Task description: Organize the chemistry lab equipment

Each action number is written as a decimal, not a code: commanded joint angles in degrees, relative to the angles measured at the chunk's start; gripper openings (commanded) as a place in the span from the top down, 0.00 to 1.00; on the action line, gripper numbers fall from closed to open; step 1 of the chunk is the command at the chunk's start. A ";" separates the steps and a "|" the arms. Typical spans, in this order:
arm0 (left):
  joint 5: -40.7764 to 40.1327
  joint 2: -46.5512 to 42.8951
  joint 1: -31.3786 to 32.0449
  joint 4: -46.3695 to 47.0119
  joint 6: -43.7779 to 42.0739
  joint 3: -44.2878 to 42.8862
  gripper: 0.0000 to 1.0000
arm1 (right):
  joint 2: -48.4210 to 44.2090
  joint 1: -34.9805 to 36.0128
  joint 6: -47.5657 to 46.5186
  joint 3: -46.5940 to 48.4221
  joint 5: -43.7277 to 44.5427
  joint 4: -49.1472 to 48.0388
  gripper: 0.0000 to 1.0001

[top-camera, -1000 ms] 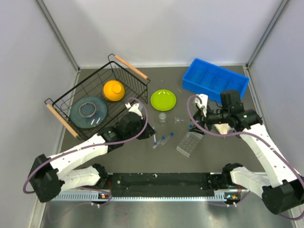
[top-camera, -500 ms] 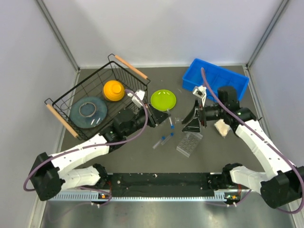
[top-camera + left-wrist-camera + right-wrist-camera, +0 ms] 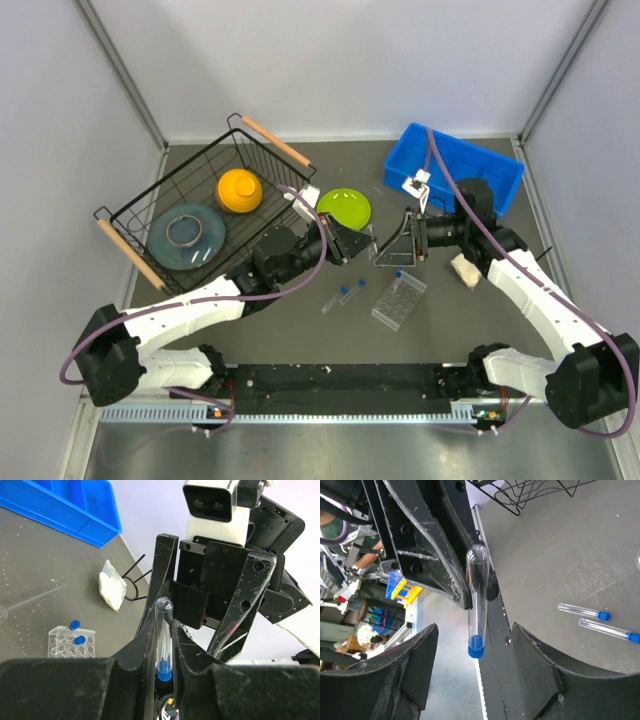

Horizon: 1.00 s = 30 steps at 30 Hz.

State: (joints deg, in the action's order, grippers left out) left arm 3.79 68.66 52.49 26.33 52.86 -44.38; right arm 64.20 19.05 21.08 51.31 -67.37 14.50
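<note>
My left gripper (image 3: 362, 243) is shut on a clear blue-capped tube (image 3: 164, 635) and holds it in the air. The right gripper is open, with its fingers either side of the tube (image 3: 476, 615) and not touching it. The clear grid rack (image 3: 398, 300) lies just below and holds two capped tubes (image 3: 75, 632). Two more tubes (image 3: 340, 296) lie on the table to its left. The white-filled packet (image 3: 465, 268) lies to the right, with the thin black loop (image 3: 137, 582) beside it.
A blue divided bin (image 3: 455, 165) stands at the back right. A black wire basket (image 3: 215, 170) at the left holds an orange dome (image 3: 240, 190) and a blue-grey dish (image 3: 188, 235). A lime-green plate (image 3: 344, 210) lies behind the grippers.
My left gripper has risen and moved right with the tube. My right gripper has swung left, away from the packet, and now faces my left gripper with its jaws around the tube.
</note>
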 commanded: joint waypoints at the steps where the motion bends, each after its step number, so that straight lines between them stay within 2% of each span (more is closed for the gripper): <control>1: -1.15 0.59 0.51 4.08 0.40 -2.47 1.00 | 1.10 0.81 4.75 -0.42 -0.21 -6.41 0.44; 2: -1.16 0.59 0.60 4.08 0.40 -2.55 1.00 | 1.53 0.90 5.11 -0.42 -0.21 -6.76 0.48; 3: -1.16 0.68 0.60 4.00 0.31 -2.55 1.00 | 1.71 1.08 5.28 -0.25 -0.13 -6.94 0.58; 4: -1.07 0.68 0.60 4.00 0.31 -2.55 1.00 | 1.89 1.17 5.46 -0.24 -0.13 -7.12 0.62; 5: -1.15 0.60 0.68 4.00 0.31 -2.38 1.00 | 2.15 1.17 5.37 -0.16 -0.13 -7.21 0.70; 7: -1.16 0.59 0.68 3.99 0.14 -2.29 1.00 | 2.24 1.25 5.29 -0.16 -0.30 -7.38 0.78; 8: -1.24 0.51 0.68 3.82 0.05 -2.20 1.00 | 2.24 1.43 5.03 -0.24 -0.39 -7.30 0.86; 11: -1.94 -0.19 0.68 2.59 -0.48 -2.11 0.91 | 1.71 1.43 3.54 -0.33 -0.65 -6.16 0.94; 12: -2.21 -0.54 0.68 2.24 -1.17 -1.94 0.78 | 1.37 1.34 2.66 -0.33 -0.39 -5.37 0.94; 15: -3.09 -2.56 0.68 1.45 -4.25 -0.62 0.58 | 0.49 1.34 -2.26 0.19 0.22 -1.24 0.95; 16: -2.39 -3.87 0.25 0.49 -5.39 -0.18 0.45 | 0.31 1.43 -5.75 0.72 0.40 0.34 0.95; 18: -0.81 -5.64 -0.54 -3.36 -9.43 -0.27 0.36 | -0.13 1.43 -9.46 1.07 1.10 5.24 0.95; 19: 0.41 -7.56 -1.42 -8.00 -10.92 -0.62 0.29 | -0.48 1.43 -14.96 1.77 1.54 7.54 0.95; 22: 2.35 -11.61 -2.74 -15.32 -17.60 -1.41 0.19 | -0.66 1.52 -27.90 3.44 6.10 17.11 0.95; 23: 3.23 -12.67 -3.00 -19.43 -21.45 -1.32 0.18 | -0.66 1.78 -31.68 4.06 9.16 20.27 0.95; 26: 9.71 -16.18 -3.27 -23.41 -31.28 0.25 0.18 | -0.22 4.50 -43.20 6.34 18.11 28.72 0.95; 28: 14.47 -19.35 -3.27 -23.43 -35.79 2.36 0.16 | -0.04 7.21 -49.43 7.83 20.61 33.80 0.94; 29: 19.10 -20.49 -3.18 -22.73 -40.60 5.07 0.02 | 0.22 8.10 -51.12 8.19 21.66 35.14 0.94; 30: 20.71 -22.76 -3.10 -20.98 -42.91 6.57 0.01 | 0.39 8.81 -52.44 8.98 21.58 36.64 0.94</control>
State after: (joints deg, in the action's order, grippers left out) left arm 11.94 51.07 49.21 6.74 26.00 -43.13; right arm 65.21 24.05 -14.94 55.44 -52.51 39.62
